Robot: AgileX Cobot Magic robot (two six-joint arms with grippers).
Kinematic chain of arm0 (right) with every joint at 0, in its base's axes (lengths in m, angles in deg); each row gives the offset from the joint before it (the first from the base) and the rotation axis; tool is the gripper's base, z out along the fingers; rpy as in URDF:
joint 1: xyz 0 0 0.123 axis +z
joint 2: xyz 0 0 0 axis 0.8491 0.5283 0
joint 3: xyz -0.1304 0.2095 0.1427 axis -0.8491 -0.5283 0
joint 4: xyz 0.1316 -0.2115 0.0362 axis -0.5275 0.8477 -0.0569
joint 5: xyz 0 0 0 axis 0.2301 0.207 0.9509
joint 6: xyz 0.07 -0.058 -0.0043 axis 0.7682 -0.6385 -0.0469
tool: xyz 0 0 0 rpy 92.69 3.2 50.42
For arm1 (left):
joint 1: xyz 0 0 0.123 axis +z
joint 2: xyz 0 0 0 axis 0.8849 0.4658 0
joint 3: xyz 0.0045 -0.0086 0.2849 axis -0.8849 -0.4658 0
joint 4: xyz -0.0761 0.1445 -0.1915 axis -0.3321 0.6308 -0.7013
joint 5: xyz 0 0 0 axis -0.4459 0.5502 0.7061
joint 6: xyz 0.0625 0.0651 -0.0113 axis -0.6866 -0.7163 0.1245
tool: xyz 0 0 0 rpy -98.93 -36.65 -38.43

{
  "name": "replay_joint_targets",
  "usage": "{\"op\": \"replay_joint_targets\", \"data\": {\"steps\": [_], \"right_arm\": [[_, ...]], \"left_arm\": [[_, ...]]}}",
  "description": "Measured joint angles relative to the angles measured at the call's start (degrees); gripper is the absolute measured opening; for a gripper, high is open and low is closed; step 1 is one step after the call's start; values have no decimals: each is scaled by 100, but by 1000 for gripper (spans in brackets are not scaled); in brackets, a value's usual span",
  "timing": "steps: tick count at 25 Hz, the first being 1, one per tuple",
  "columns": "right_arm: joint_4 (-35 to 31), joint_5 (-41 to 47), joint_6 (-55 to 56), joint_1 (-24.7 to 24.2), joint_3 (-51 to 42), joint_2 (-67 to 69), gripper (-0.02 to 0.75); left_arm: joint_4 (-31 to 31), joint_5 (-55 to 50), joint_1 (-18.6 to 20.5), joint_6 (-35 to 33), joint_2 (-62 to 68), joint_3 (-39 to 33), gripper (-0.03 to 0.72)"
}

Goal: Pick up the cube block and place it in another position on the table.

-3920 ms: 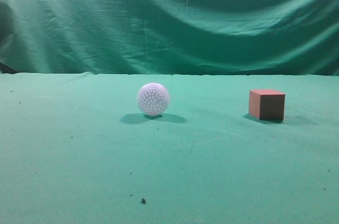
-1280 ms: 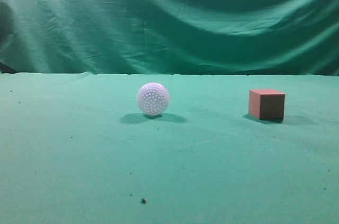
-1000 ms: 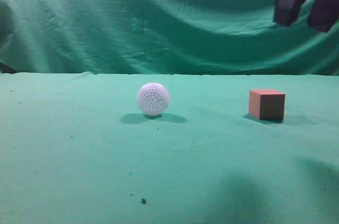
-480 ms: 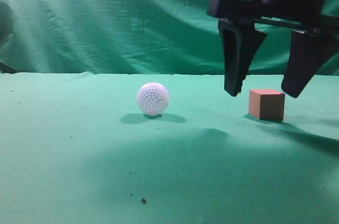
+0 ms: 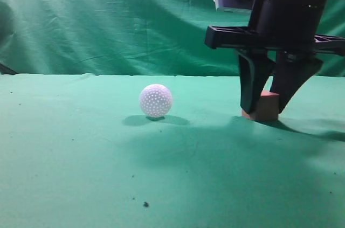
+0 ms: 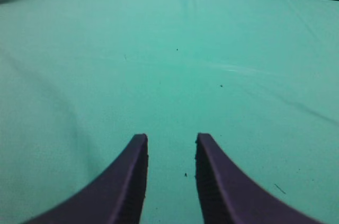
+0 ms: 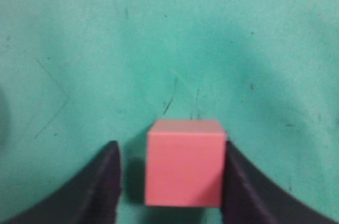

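Note:
The reddish-brown cube block [image 5: 267, 107] sits on the green table [image 5: 81, 147] at the right. My right gripper [image 5: 264, 111] has come down over it and is open, with one finger on each side. In the right wrist view the cube [image 7: 184, 168] lies between the fingers of the right gripper [image 7: 170, 148]. The right finger touches it and a small gap shows at the left finger. My left gripper [image 6: 172, 137] is open and empty over bare cloth. It does not show in the exterior view.
A white dimpled ball [image 5: 156, 101] rests on the table left of the cube, well apart from the gripper. A draped green backdrop [image 5: 135, 18] hangs behind the table's far edge. Small dark specks dot the cloth.
My right gripper came in from the upper right, dropped to the table and now straddles the cube. The cube looks nudged slightly left. The ball has not moved.

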Motion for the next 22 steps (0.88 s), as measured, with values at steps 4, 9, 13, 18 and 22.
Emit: {"op": "replay_joint_targets", "data": {"steps": [4, 9, 13, 18, 22], "right_arm": [[482, 654, 254, -53, 627, 0, 219], [556, 1166, 224, -804, 1774, 124, 219], [114, 1216, -401, -1439, 2466, 562, 219], [-246, 1244, -776, -1568, 2857, 1289, 219], [-308, 1244, -814, -1578, 2895, 1591, 219]], "left_arm": [[0, 0, 0, 0, 0, 0, 262], [0, 0, 0, 0, 0, 0, 262], [0, 0, 0, 0, 0, 0, 262], [0, 0, 0, 0, 0, 0, 262], [0, 0, 0, 0, 0, 0, 262]]}}
